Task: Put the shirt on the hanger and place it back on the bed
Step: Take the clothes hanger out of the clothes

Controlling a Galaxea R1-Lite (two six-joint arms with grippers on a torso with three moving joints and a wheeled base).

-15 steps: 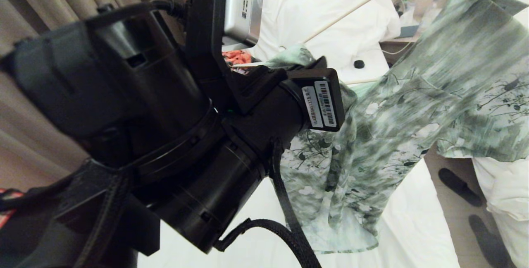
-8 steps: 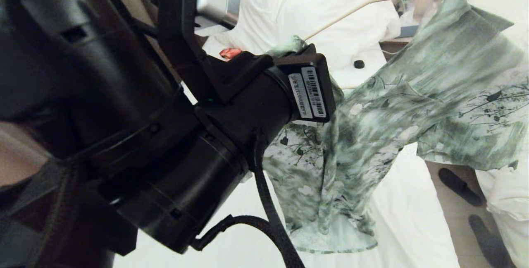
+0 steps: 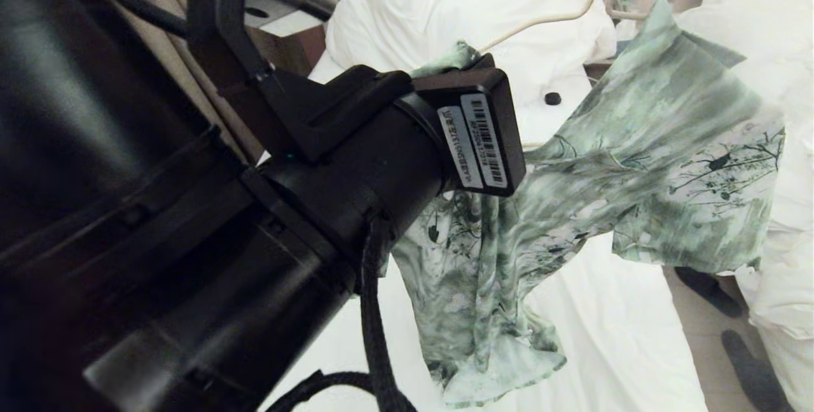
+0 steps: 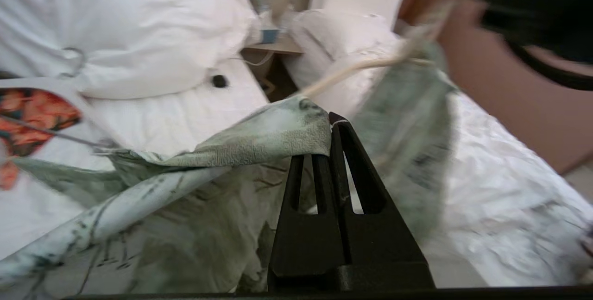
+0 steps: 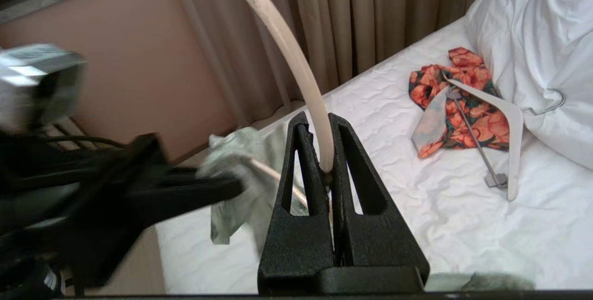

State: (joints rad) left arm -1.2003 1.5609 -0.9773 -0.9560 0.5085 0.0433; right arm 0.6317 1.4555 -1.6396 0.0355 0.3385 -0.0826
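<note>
Crumpled green-print shirt (image 3: 572, 196), thin cream hanger (image 5: 296, 68)

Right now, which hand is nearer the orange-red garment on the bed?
Neither clearly. The left hand pinches the shirt, the right hand grips the hanger; both are apart from the orange-red garment.

Shirt and hanger held up over the bed

We see the shirt (image 3: 591, 177), green and white with a blurred floral print, stretched in the air above the bed (image 3: 623, 336), one end bunched high at the left, the other spread wide at the right, its lower folds drooping toward the sheet. The hanger (image 3: 547, 18), a thin cream wire, runs from inside the bunched fabric up to the shirt's raised right edge; its curved hook (image 5: 287, 50) stands up clear of the cloth. The bed has a smooth white sheet and big white pillows (image 3: 464, 11) at its head.
</note>
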